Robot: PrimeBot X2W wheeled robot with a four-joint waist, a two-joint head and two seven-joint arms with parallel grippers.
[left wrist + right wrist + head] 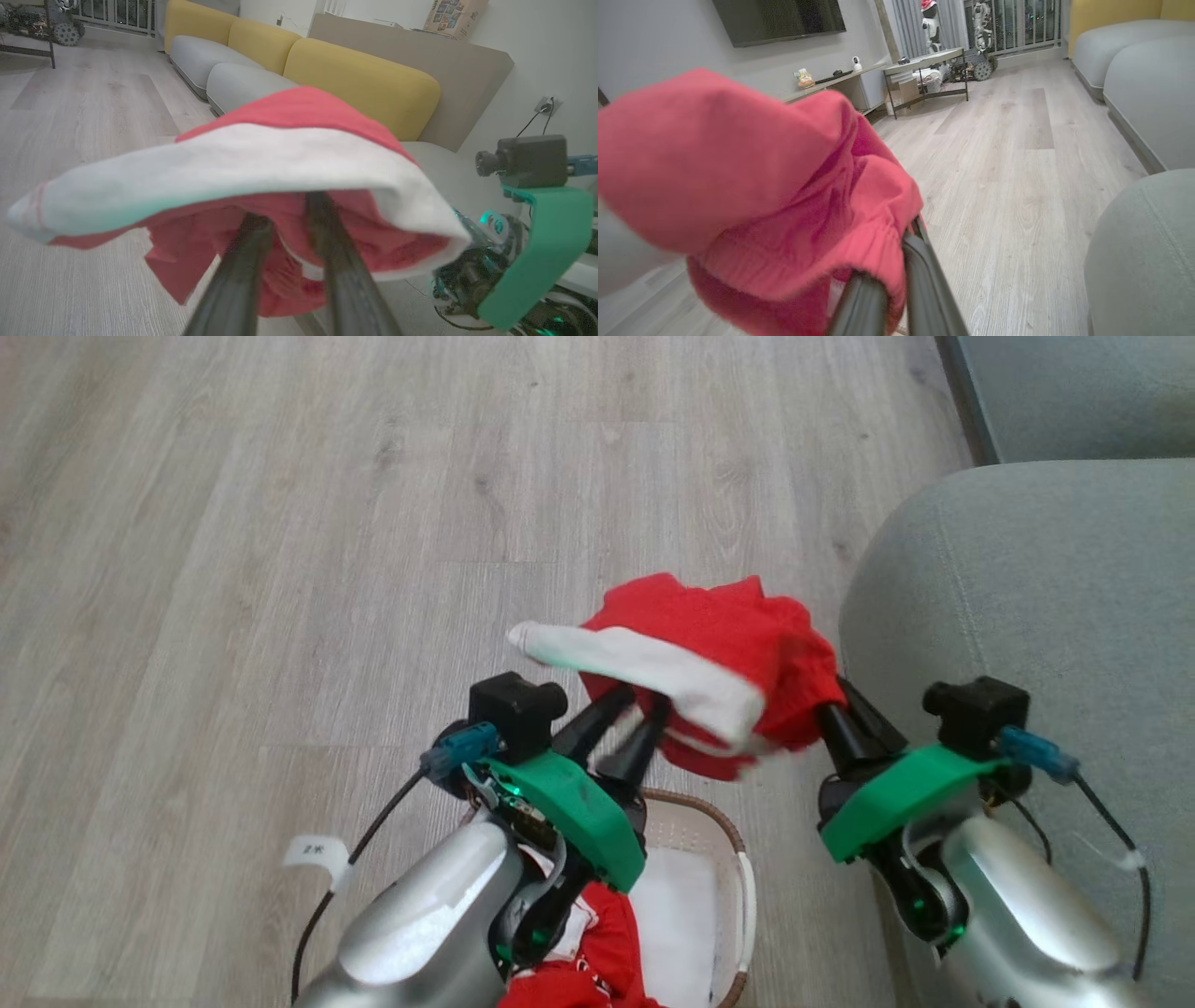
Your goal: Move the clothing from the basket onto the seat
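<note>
**Red garment held in the air beside the seat, gripped at one side only**

Right fingers [924,280]: closed together, with red cloth pinched at the tips.

Left fingers [238,280]: parted, with a clear gap between them. The tips are hidden under the garment's white band, which drapes over them. I cannot tell whether any cloth is caught between them.

Red garment [719,625]: soft and crumpled. It is red with a broad white band along one edge, and that band has thin red stripes at its end. It hangs bunched between the two arms, clear of the floor [280,569]. It is beyond the basket's far rim and just beside the seat's rounded edge, not resting on it.

Basket [738,854]: on the floor under the left arm, with a brown woven-look rim. It holds more red clothing [607,933] beside a flat white liner sheet [681,905].

Seat [1027,616]: grey-green upholstery with a stitched seam, on the robot's right.

Room: pale wood-look plank flooring. Further grey seats have yellow back cushions [359,79]. A dark wall screen [780,18] hangs on the wall.
</note>
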